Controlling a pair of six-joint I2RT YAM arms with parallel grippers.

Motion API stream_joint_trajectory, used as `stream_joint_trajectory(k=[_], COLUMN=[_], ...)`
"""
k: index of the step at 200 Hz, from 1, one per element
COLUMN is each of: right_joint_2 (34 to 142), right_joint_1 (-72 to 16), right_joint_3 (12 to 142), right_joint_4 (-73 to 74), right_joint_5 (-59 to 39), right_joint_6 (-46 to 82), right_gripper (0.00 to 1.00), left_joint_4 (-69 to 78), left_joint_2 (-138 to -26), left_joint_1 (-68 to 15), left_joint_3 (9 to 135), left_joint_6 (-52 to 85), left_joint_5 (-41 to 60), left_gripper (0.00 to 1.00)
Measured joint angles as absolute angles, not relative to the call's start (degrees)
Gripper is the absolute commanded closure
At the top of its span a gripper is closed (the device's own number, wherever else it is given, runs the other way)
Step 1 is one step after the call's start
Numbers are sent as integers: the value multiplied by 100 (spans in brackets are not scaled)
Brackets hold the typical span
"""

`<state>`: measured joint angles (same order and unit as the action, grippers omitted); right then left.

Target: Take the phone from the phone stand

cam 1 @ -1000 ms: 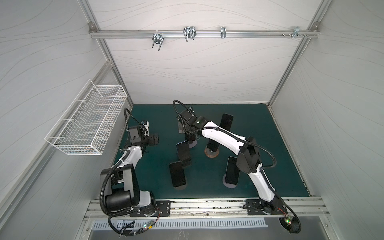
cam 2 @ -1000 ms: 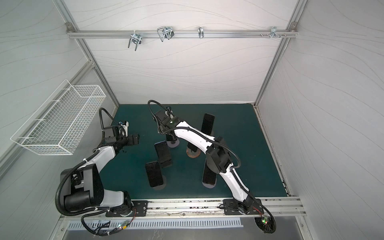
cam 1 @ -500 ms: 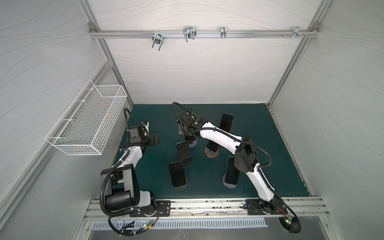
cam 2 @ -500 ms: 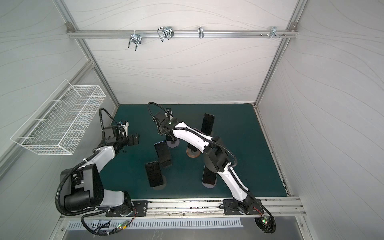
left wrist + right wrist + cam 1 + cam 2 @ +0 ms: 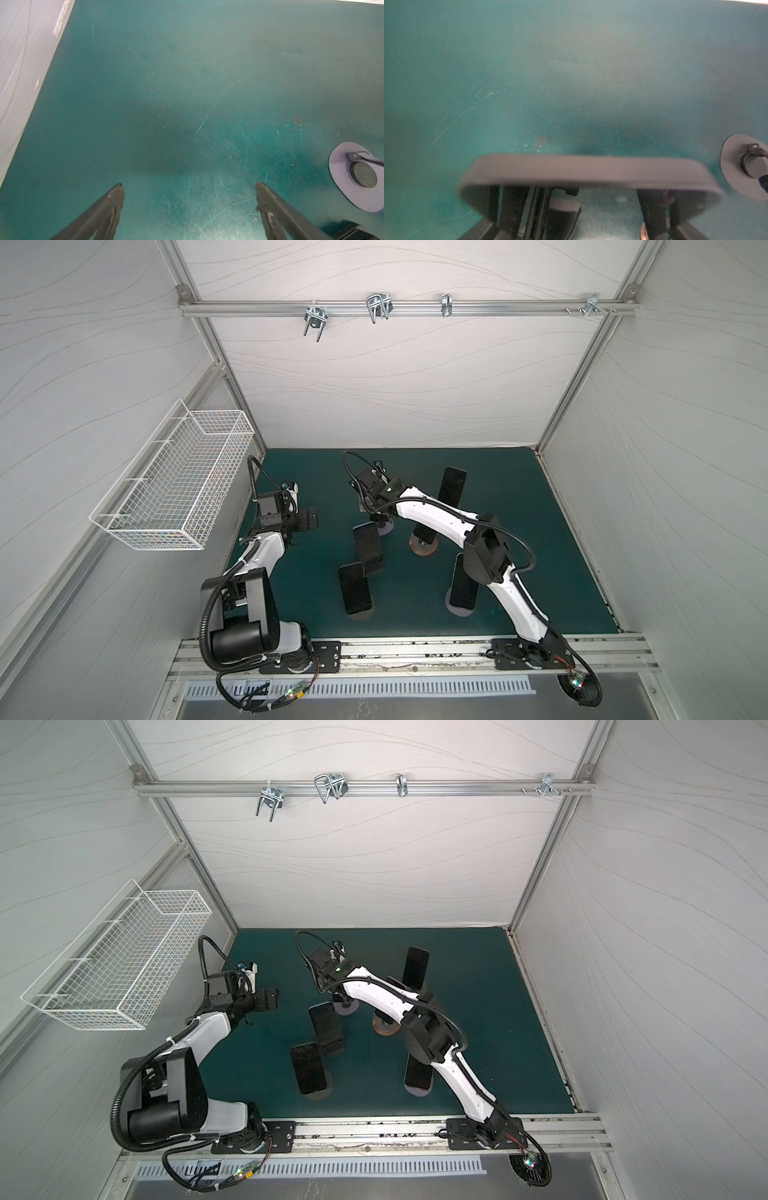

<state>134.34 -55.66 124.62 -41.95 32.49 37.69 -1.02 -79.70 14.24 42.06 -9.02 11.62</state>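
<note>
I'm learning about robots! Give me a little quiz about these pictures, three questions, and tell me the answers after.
1. True or false: the left fingers stand wide apart above bare green mat.
2. Where does the white wire basket hang? A: on the left wall. B: on the mat. C: on the top rail.
3. Fill in: the ____ arm bends over the standing phones.
Key: 1 true; 2 A; 3 right arm.
</note>
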Motion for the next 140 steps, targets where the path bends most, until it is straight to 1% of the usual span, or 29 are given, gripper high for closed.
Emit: stream_joint_trajectory(k=[24, 49, 79, 140], right_joint_2=[13441, 13441, 13441, 13432], right_joint_1=[-5575, -5586, -5599, -5629], right_joint_3=[12462, 12462, 12462, 12453], right_joint_4=[-4193, -4191, -4165, -4115], right_joint_5=[3282, 3304, 3317, 3319], right_joint_6=[3769, 3771, 3767, 3758], right_gripper=[22, 24, 30, 33], left_joint_4=[-102, -102, -102, -104], left_joint_2=[-7970, -7970, -7970, -7970], left_joint_1=[1424, 1424, 1424, 1424], left_joint_3=[4206, 4206, 4206, 4206], left_joint_6=[-902, -902, -902, -902], left_joint_5=[1162, 1162, 1162, 1162], left_gripper=[0, 0, 0, 0])
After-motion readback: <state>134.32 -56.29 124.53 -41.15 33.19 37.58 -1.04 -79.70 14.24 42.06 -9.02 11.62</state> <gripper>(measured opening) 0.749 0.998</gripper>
